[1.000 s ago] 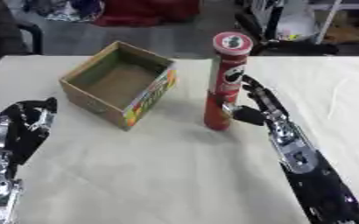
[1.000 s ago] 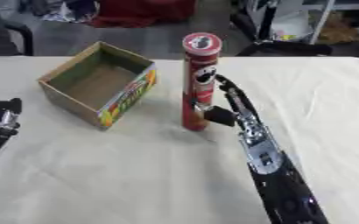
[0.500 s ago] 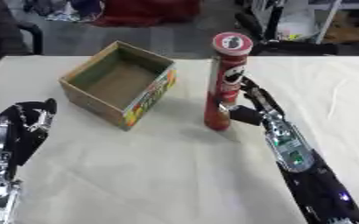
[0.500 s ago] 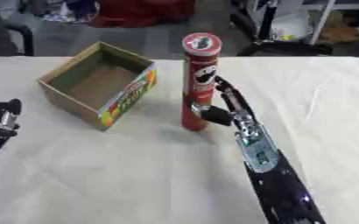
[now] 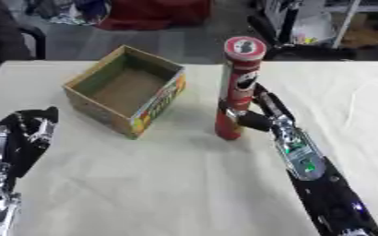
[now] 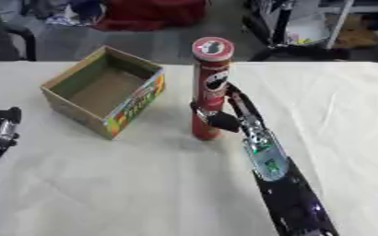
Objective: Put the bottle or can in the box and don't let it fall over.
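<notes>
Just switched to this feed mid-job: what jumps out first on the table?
A tall red cylindrical chip can stands upright near the middle of the white cloth-covered table, with the right hand curled around its lower part. Just to its left sits an open, empty cardboard box with colourful printed sides, apart from the can. The left hand rests idle at the lower left, fingers up.
</notes>
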